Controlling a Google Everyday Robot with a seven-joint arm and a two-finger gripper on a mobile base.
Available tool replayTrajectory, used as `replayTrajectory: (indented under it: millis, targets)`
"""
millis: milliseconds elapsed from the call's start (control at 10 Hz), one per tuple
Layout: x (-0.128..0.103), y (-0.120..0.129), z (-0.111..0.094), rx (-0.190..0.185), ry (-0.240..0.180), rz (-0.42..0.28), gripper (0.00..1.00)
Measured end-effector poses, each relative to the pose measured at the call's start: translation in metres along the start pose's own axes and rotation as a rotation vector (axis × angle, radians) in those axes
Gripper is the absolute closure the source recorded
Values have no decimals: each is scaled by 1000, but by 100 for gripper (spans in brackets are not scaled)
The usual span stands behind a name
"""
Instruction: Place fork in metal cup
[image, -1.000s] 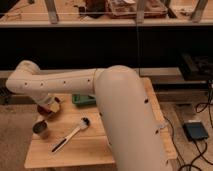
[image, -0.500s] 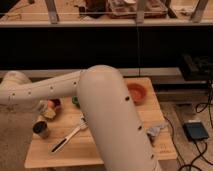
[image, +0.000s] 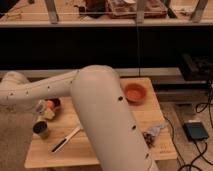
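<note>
Compared to half a second back, the big white arm has swung further left and lower, so its elbow now blocks more of the middle of the tabletop, and the forearm reaches out toward the left edge. The hand sits at the far left of the tabletop, right over the little cluster of stuff there; can't tell if it's wide or narrow, or if it's got anything.

Metal cup is at the front left, standing upright with its dark inside showing, just below the hand. The fork, black-handled, lies at an angle on the wood just right of the metal cup, not touching it.

Other bits: an orange bowl sits at the back right, well apart from everything. A crumpled wrapper thing is near the right front edge. Next to the hand there's something orange and a dark round thing, partly hidden by the forearm.
</note>
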Motion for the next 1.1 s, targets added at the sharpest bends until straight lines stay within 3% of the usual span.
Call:
replayTrajectory:
  millis: [500,800,1000,1100]
  targets:
    - [-12,-2,0,-8,-10,-10,23]
    - [-13,0,-8,52,-93,-39,20]
    - [-15,4,-19,97,-172,-65,20]
    - [-19,5,-22,105,-185,-73,20]
